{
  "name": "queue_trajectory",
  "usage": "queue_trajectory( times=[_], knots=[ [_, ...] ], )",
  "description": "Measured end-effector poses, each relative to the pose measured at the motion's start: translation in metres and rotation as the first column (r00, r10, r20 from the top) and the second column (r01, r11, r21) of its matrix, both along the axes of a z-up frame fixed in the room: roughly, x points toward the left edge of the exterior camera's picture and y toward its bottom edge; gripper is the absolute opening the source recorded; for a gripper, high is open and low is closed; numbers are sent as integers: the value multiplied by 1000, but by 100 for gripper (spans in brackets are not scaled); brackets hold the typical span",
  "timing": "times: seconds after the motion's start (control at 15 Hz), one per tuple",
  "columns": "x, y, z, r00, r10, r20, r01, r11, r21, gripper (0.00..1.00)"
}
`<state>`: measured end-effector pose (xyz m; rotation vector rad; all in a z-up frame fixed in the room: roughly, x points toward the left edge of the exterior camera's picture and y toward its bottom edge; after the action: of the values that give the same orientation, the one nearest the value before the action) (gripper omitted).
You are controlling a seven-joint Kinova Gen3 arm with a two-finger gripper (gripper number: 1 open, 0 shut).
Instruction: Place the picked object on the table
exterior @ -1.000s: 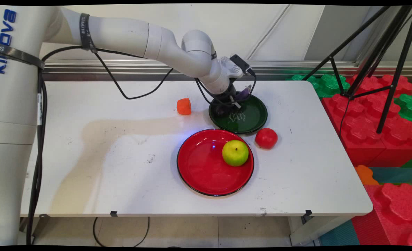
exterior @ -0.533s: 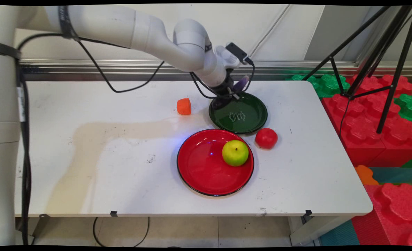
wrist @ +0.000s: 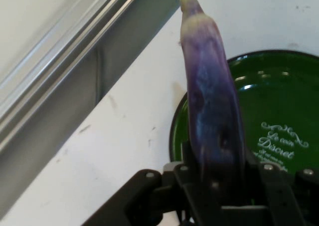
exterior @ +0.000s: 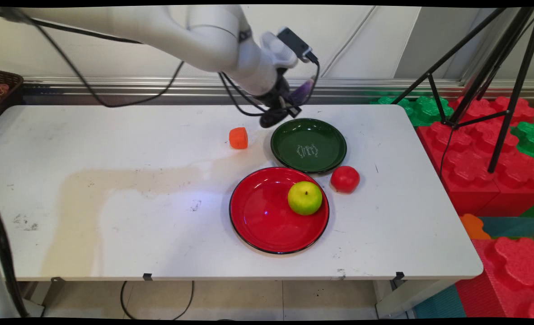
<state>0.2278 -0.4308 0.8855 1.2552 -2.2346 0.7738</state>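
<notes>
1. Main view: black two-finger gripper (exterior: 279, 113) hung above the white table's (exterior: 113, 135) far side, just beyond the dark green round plate (exterior: 308, 145), pinching a long purple eggplant (exterior: 301, 94) clear of the surface.
2. Small orange block (exterior: 238, 137) lay left of that plate; red tomato-like ball (exterior: 344, 179) at its near right.
3. Yellow-green apple (exterior: 305, 197) sat on the red round plate (exterior: 258, 216).
4. Hand view: eggplant (wrist: 212, 106) clamped between the fingers, tip pointing away, over the green plate's (wrist: 279, 96) rim.
</notes>
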Motion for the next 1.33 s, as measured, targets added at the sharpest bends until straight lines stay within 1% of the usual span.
queue_trajectory(
  times=[0.27, 0.53, 0.8, 1.0, 1.33],
  knots=[
    [25, 45, 35, 1000, 4, 17, -4, 1000, -13, 0],
    [58, 90, 52, 999, 42, 27, -42, 999, 3, 0],
    [82, 122, 56, 996, 85, 33, -85, 996, 22, 0],
    [101, 147, 54, 992, 123, 41, -125, 991, 46, 0],
    [117, 172, 45, 987, 154, 54, -158, 984, 78, 0]
  ],
)
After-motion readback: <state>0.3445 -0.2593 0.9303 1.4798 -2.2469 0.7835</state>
